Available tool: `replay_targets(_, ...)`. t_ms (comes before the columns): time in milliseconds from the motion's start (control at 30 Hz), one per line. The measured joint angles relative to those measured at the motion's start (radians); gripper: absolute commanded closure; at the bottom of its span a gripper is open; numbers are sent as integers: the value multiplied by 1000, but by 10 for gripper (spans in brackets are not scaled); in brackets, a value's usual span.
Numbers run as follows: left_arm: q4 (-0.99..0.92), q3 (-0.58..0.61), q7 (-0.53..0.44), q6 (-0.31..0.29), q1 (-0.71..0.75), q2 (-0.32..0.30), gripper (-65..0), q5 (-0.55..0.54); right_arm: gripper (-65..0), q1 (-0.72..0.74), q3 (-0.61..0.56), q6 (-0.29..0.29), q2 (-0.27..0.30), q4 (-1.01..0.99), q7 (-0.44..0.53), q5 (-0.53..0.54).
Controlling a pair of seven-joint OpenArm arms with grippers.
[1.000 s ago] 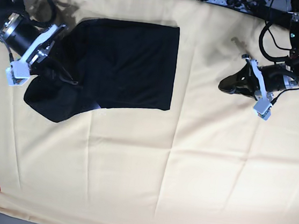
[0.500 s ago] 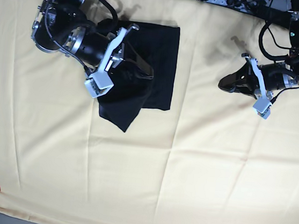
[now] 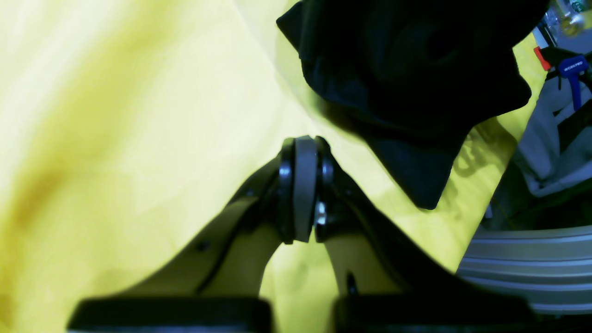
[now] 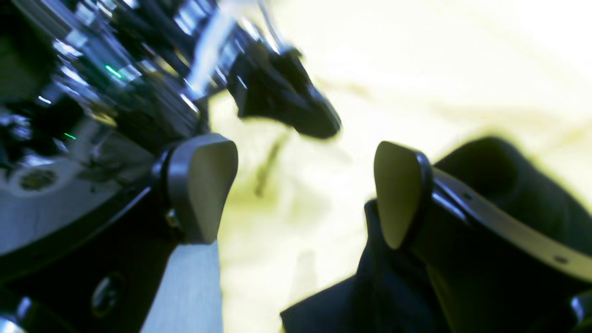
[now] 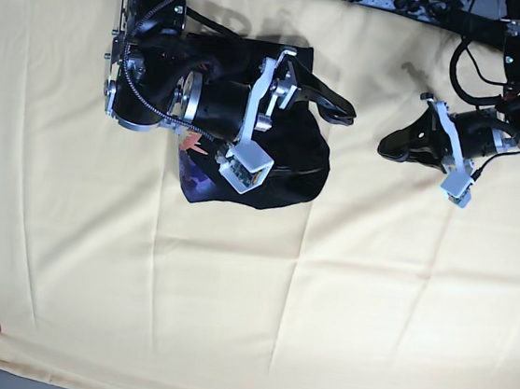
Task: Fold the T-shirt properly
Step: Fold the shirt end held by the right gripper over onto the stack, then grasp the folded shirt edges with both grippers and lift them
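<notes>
Fold just dropped, could spring back open

Right gripper (image 5: 332, 99) gapes wide, holding nothing, over the T-shirt (image 5: 281, 173) bunched at 11 o'clock on the yellow cloth (image 5: 322, 305); left gripper (image 5: 392, 146), pinched closed and empty, idles at 2 o'clock. Retreating fingers (image 4: 203, 185) might snag the lumpy layers.

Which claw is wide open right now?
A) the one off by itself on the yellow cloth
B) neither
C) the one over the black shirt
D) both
C: the right gripper over the T-shirt shows spread jaws holding nothing, while the left gripper is pinched shut.
</notes>
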Motion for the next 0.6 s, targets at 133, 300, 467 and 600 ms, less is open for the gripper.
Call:
replay_targets(133,0,0,0,0,0,0,0,0,-507,50,54,0,0,35,-24,-9)
replay_targets(300,0,0,23,0,0,0,0,0,-45,68,229,0,-1,88,-24,-116)
replay_targets(467,0,0,23,0,0,0,0,-1,0,42,389,0,0,89,-9,-163)
replay_targets(600,0,0,23,0,0,0,0,-4,0,-39,398,0,16,56,-9,-155)
